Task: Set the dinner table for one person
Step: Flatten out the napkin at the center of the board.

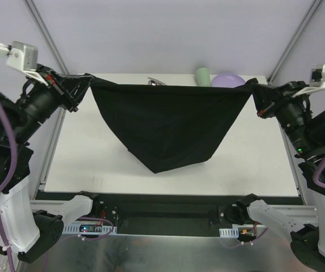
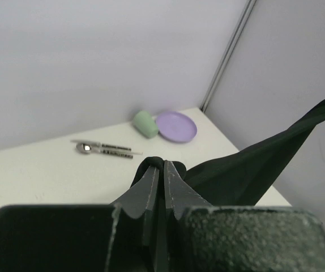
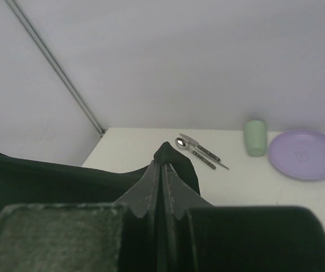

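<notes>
Dinner table (image 1: 253, 164); cup (image 1: 202, 76), plate (image 1: 228, 80) behind cloth (image 1: 168, 124)

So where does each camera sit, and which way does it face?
Top: above, behind the arms, facing down at the dinner table; both arms show.
Left wrist: on that arm, facing along the left claw, shut on the black cloth.
Right wrist: likewise, along the right claw.
Shared: both wrist views see the cup and plate.
</notes>
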Robot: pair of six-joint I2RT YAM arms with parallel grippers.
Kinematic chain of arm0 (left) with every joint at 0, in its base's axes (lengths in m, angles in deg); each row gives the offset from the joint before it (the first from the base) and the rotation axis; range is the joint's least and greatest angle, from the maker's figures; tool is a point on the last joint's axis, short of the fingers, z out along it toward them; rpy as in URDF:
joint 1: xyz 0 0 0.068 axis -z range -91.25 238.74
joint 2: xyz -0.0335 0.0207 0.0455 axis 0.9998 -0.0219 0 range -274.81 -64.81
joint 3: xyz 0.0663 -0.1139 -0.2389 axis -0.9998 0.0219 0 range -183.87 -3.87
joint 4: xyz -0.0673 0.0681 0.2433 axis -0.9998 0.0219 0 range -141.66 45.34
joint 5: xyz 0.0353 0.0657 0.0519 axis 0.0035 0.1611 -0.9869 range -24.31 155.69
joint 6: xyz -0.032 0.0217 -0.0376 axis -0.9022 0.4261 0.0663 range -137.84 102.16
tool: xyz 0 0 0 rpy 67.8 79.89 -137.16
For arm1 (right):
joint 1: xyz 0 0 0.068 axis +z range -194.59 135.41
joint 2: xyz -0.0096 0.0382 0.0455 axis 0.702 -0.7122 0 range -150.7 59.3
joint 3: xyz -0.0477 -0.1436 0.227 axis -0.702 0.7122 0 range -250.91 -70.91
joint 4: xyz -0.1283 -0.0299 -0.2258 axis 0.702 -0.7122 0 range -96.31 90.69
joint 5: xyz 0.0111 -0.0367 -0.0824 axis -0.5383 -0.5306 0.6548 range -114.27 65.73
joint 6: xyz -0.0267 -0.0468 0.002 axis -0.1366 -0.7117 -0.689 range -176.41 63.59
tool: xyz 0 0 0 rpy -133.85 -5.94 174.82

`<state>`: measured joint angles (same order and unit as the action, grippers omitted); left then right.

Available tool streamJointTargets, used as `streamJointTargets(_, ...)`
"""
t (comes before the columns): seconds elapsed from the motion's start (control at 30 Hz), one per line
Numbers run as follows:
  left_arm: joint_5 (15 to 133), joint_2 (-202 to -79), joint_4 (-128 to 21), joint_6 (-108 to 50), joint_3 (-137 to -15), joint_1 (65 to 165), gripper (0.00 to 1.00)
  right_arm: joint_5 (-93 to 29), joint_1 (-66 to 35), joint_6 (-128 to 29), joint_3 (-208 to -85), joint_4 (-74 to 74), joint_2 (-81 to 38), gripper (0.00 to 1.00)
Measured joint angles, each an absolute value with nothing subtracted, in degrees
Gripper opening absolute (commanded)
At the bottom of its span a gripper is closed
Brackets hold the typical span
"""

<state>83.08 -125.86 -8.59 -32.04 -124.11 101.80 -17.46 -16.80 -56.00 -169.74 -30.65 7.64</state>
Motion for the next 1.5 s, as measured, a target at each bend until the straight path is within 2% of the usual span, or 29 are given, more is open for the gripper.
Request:
streamJointTargets(0.63,88.00,-120.99,-11.96,-42.38,-76.79,101.00,0.00,-9.52,-18.55,-43.96,-144.93,-50.25,5.61,0.01)
streamJointTargets(0.83,90.73,-117.93,-12.29,-43.62,-69.34,101.02,0.00,-11.32,-18.55,-40.88,-136.82,-54.03,5.78,0.01)
streamJointTargets(1.2,100.06,-116.01,-10.93,-45.85,-61.78,101.28,0.00,-17.79,-18.13,-40.29,-130.77,-64.70,7.53,0.01)
streamJointTargets(1.5,101.79,-109.45,-7.30,-51.23,-51.83,109.80,0.00,-26.81,-16.97,-41.29,-122.20,-67.78,12.43,0.01)
